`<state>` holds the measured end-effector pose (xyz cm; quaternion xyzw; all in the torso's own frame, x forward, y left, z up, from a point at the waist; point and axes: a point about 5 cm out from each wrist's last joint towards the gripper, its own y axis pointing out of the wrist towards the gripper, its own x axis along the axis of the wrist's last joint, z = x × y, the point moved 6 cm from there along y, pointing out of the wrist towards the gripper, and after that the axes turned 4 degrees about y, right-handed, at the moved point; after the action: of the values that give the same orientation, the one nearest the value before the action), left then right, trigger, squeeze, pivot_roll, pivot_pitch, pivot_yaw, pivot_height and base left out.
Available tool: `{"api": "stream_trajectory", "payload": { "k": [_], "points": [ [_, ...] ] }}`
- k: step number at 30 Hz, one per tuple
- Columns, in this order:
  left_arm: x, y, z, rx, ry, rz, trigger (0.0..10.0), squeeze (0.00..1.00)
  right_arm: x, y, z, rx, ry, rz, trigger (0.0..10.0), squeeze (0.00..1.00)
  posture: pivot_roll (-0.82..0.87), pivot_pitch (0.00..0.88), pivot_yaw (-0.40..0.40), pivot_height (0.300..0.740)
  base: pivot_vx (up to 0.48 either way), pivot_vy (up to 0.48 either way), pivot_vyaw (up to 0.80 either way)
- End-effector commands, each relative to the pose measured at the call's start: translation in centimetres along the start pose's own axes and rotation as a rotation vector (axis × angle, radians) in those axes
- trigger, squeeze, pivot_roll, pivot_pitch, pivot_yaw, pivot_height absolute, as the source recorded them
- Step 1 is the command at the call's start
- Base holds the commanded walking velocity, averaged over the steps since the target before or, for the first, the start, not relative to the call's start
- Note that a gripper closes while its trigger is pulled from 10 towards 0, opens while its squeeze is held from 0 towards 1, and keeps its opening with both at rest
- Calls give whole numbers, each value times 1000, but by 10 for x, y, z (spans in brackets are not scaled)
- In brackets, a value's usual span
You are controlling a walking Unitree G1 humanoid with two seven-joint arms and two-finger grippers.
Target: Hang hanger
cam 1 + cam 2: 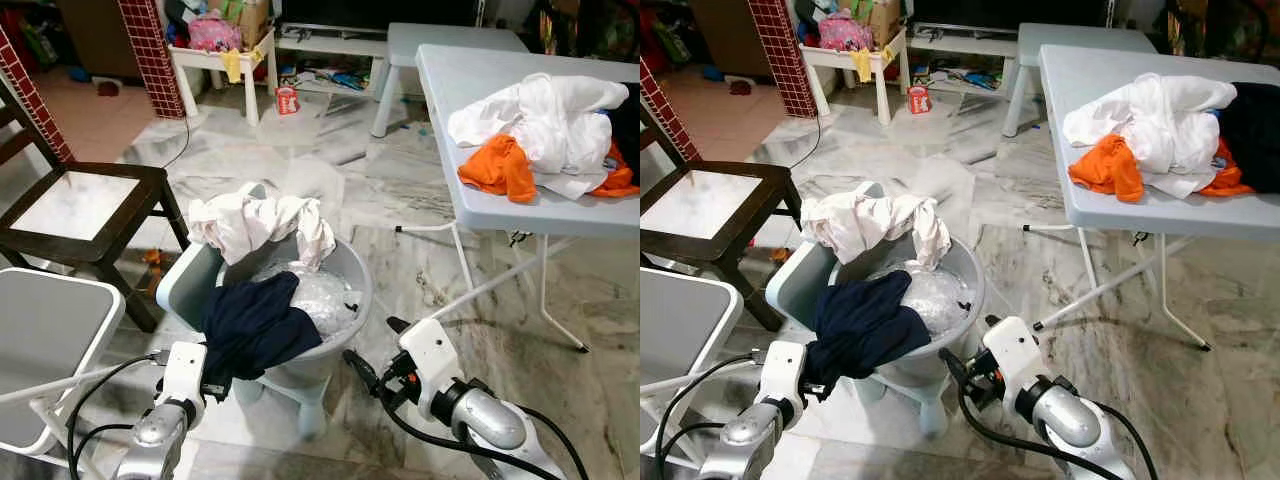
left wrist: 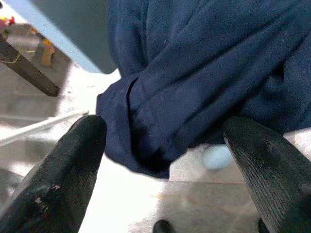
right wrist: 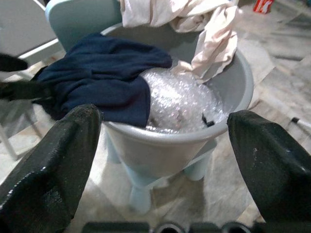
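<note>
Both hands spread wide at the grey tub (image 1: 345, 300): left hand (image 2: 160, 160) just before the navy garment (image 1: 255, 325) draped over its rim, right hand (image 1: 372, 372) empty alongside, likely readying a pickup.

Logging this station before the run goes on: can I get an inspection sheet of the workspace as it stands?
Surface: marble floor, streaked and worn.
Job's things: hanger: nothing seen. Navy garment draped over the rim of the grey bucket; white garment on its far rim; clear plastic inside.
Clutter: white and orange clothes heaped on the folding table.
Grippers: left gripper close to the navy garment's hanging edge, jaws open; right gripper facing the bucket, jaws open.
Cables: black cables along both arms.
Surroundings: dark wooden chair, white stools, red tiled pillar.
</note>
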<state>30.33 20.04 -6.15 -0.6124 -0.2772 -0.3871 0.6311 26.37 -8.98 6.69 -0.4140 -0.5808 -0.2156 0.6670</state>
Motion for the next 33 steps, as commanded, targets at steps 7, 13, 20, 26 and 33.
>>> {"api": "stream_trajectory", "payload": {
  "k": [7, 13, 20, 26, 33],
  "points": [
    [8, 8, -28, -107, 24, 9, 4784, 0, -4, -10, 21, 127, 37, 51, 10000, 0, -306, 143, -10, 740, 0, 0, 0],
    [7, 11, -37, -128, 54, 37, 0, 0, -5, -14, 18, 117, 21, 65, 10000, 0, -321, 145, -6, 740, 0, 0, 0],
    [14, 13, -31, -100, 55, 17, 0, 0, -6, -16, 19, 116, 22, 74, 10000, 0, -322, 143, -5, 740, 0, 0, 0],
    [24, 14, -16, -38, 53, -17, 0, 0, -5, -11, 19, 113, 11, 72, 10000, 0, -307, 134, -8, 740, 0, 0, 0],
    [28, 14, -5, 0, 34, -34, 0, 0, -4, -8, 20, 117, 6, 68, 10000, 0, -303, 133, -8, 740, 0, 0, 0]
  ]
}}
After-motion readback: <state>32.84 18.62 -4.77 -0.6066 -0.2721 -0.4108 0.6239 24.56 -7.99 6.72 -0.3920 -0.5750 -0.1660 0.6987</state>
